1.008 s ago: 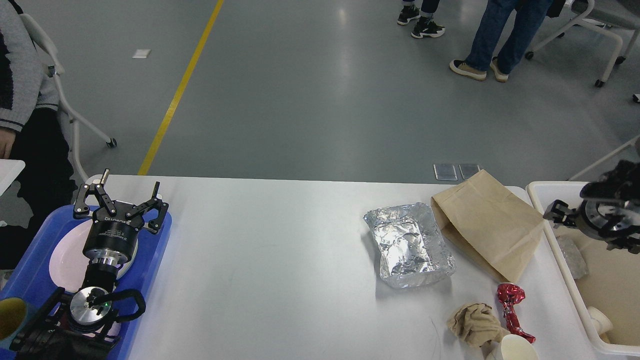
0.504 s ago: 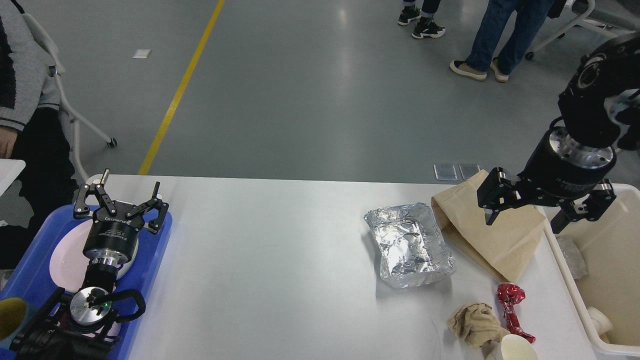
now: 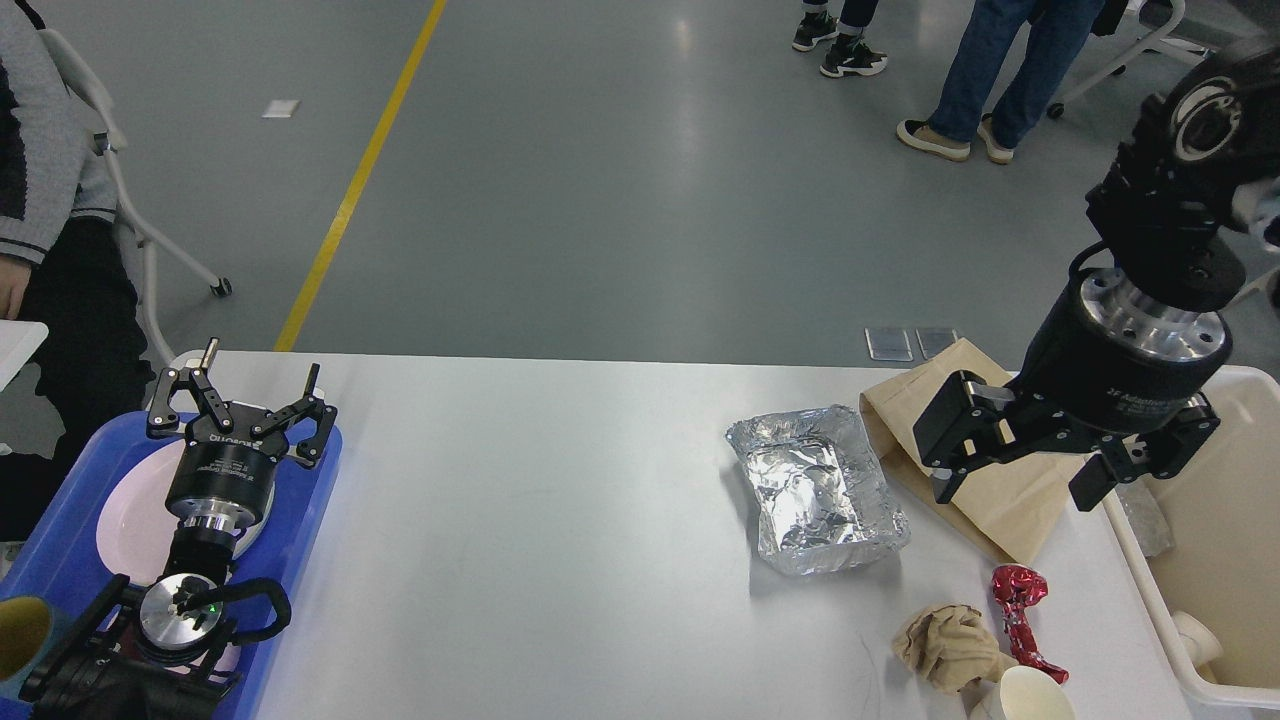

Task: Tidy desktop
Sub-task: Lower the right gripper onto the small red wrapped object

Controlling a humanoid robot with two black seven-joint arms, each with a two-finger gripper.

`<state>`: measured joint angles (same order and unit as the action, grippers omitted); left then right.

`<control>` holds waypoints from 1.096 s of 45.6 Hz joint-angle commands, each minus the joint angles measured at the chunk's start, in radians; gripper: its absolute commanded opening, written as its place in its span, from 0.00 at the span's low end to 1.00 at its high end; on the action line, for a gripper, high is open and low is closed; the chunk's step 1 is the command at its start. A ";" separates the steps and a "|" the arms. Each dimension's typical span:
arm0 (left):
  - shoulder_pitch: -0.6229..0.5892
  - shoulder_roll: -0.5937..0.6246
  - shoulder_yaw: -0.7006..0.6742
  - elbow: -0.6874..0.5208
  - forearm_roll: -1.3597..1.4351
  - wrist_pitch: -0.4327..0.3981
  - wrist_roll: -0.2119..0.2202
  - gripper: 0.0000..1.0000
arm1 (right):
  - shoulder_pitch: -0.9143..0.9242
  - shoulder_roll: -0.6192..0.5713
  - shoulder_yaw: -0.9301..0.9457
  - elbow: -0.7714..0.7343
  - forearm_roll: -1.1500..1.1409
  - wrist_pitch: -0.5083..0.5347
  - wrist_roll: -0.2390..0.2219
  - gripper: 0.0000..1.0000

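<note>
**Right arm poised over the paper bag**

The surface (image 3: 560, 540) fills the lower view; the litter sits at its 3 to 5 o'clock side. The right gripper (image 3: 1020, 480) hangs with fingers (image 3: 950, 440) spread wide and empty, directly over the bag (image 3: 935, 415). The bag lies flat, its long axis running from 11 to 5 o'clock, so the spread fingers straddle it roughly across its width. The red wrapper or the crumpled napkin is the likely next pick, and the right arm is far nearer than the left.

At 9 o'clock of the bag, just beside it, is the foil tray (image 3: 815, 490), which looks empty. Toward 5 o'clock lie a red wrapper (image 3: 1020, 610), a crumpled napkin (image 3: 945, 645) and a cup (image 3: 1025, 695), close together.

The bin (image 3: 1150, 555) at 3 o'clock holds a clear scrap and a pale item; the rest is hidden.

The left gripper (image 3: 240, 400) rests released and empty over the blue tray (image 3: 60, 545), which carries a plate (image 3: 135, 520) and a yellow cup (image 3: 20, 635).
</note>
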<state>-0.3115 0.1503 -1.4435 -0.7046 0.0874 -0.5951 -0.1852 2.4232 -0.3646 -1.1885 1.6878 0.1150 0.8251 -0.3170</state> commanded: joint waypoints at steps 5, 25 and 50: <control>0.000 0.000 0.000 -0.001 0.000 0.000 0.001 0.96 | -0.154 -0.008 -0.022 0.003 -0.034 -0.136 -0.008 1.00; 0.000 0.000 0.000 -0.001 0.000 0.000 0.000 0.96 | -0.562 -0.022 -0.008 -0.002 -0.077 -0.431 -0.005 1.00; 0.000 0.000 0.000 -0.001 0.000 0.000 0.000 0.96 | -0.780 -0.099 -0.017 -0.028 -0.143 -0.682 -0.001 0.98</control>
<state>-0.3112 0.1503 -1.4435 -0.7053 0.0875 -0.5951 -0.1851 1.6778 -0.4396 -1.2076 1.6705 -0.0148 0.1665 -0.3189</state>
